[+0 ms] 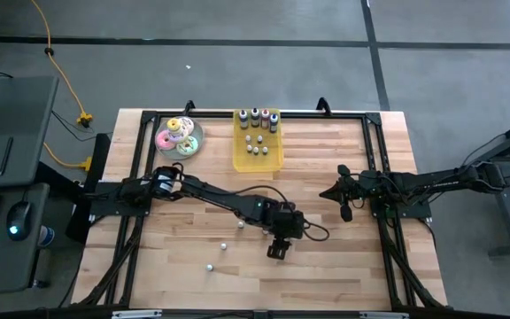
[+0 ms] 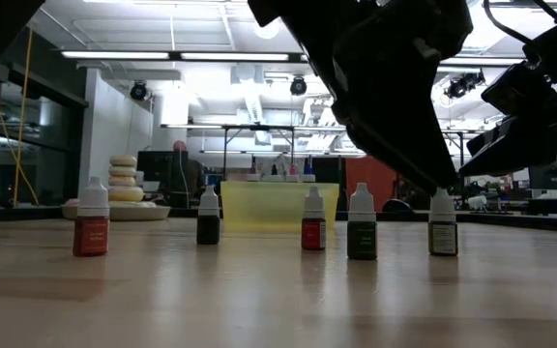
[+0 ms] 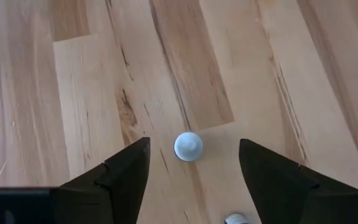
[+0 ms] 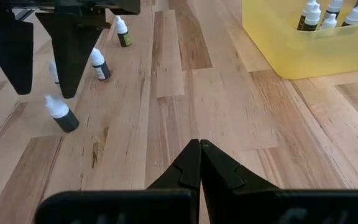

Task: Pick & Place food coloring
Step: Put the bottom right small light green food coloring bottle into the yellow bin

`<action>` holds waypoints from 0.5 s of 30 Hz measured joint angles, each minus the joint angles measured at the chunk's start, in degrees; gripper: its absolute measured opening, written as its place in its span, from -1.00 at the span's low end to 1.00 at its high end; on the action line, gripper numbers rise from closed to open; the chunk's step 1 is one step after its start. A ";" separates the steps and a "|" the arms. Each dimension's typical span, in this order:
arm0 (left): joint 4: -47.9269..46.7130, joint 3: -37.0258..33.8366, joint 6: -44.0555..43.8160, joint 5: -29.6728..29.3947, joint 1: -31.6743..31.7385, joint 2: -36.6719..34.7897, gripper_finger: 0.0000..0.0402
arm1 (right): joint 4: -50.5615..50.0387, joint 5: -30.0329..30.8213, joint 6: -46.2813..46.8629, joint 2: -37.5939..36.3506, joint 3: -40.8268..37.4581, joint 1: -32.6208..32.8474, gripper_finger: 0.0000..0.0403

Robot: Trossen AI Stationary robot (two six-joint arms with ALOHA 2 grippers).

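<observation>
Several small food coloring bottles stand upright and loose on the wooden table (image 1: 343, 283); the low view shows them in a row, among them a red one (image 2: 91, 224) and a dark one (image 2: 442, 224). More bottles stand in the yellow tray (image 1: 258, 152). My left gripper (image 1: 277, 250) is open and points down over one white-capped bottle (image 3: 188, 147), a finger on each side of it and not touching. My right gripper (image 4: 199, 144) is shut and waits over the table's right part (image 1: 344, 211), holding nothing.
A plate of pastel donuts (image 1: 180, 136) sits at the far left beside the tray. A dark frame runs along the table's far edge and both sides. Other loose bottles (image 4: 98, 65) stand close to the left gripper. Bare wood lies between the two grippers.
</observation>
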 joint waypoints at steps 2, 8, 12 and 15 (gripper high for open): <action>0.61 -0.62 0.01 -0.42 0.00 0.00 0.20 | 0.00 -0.01 0.00 0.00 0.02 -0.01 -1.00; 1.45 -1.05 -0.01 -1.51 0.35 -0.02 0.20 | 0.00 -0.01 0.00 0.00 0.02 -0.01 -1.00; 2.56 -0.96 -1.11 -1.72 0.39 1.13 0.20 | 0.00 -0.01 0.00 0.00 0.00 0.01 -1.00; 1.48 -1.27 -1.37 -1.46 0.37 1.51 0.20 | -0.12 0.00 0.00 0.00 0.02 0.00 -1.00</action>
